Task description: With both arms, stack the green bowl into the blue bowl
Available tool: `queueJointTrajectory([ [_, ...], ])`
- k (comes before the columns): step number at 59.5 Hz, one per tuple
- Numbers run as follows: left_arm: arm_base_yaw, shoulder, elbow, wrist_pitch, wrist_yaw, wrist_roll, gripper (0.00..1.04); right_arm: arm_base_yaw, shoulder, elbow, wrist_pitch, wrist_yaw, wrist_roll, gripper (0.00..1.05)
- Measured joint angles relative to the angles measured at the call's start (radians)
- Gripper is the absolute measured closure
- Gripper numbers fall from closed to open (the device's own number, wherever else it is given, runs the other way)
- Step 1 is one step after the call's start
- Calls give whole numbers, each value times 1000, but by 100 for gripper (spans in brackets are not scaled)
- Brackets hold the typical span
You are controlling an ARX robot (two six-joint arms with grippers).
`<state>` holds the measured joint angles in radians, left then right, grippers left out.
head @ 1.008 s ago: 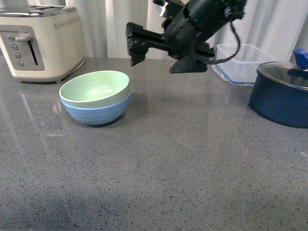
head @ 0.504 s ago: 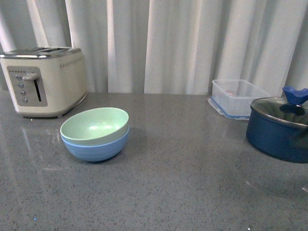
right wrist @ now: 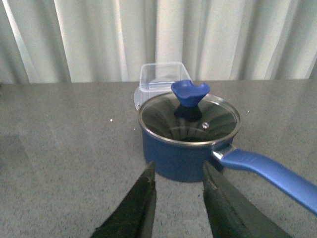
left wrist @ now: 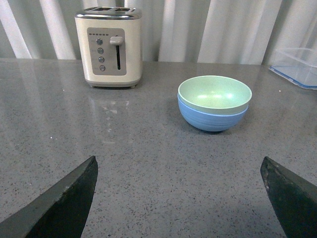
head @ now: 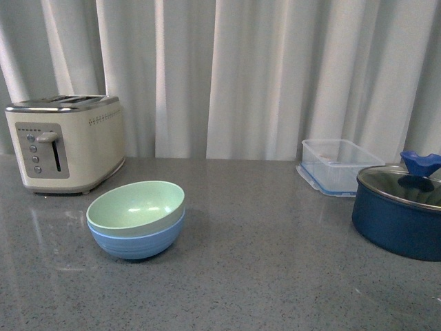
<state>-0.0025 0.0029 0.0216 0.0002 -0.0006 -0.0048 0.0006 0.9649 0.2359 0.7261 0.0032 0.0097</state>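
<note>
The pale green bowl (head: 136, 206) sits nested inside the light blue bowl (head: 136, 241) on the grey counter, left of centre in the front view. Neither arm shows in the front view. In the left wrist view the stacked green bowl (left wrist: 214, 93) and blue bowl (left wrist: 213, 118) stand well beyond my left gripper (left wrist: 179, 166), which is wide open with nothing between its fingers. My right gripper (right wrist: 178, 171) is open with a narrower gap and empty, facing the navy pot, with the bowls out of its view.
A cream toaster (head: 67, 143) stands at the back left. A clear plastic container (head: 335, 165) sits at the back right, and a dark navy pot (head: 401, 215) with a glass lid and blue handle (right wrist: 270, 173) is beside it. White curtains hang behind the counter.
A black arm that hung to the right of the bowls earlier has left the front view. The camera's view has tilted upward, showing more curtain. The bowls stay nested and still.
</note>
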Motion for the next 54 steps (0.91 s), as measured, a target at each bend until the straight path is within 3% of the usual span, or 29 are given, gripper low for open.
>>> queueJointTrajectory([
  [9, 0, 0, 0, 0, -2, 0, 7, 0, -76, -64, -16, -3, -6, 104],
  [54, 0, 0, 0, 0, -2, 0, 7, 0, -533, -231, -293, -3, -7, 104],
])
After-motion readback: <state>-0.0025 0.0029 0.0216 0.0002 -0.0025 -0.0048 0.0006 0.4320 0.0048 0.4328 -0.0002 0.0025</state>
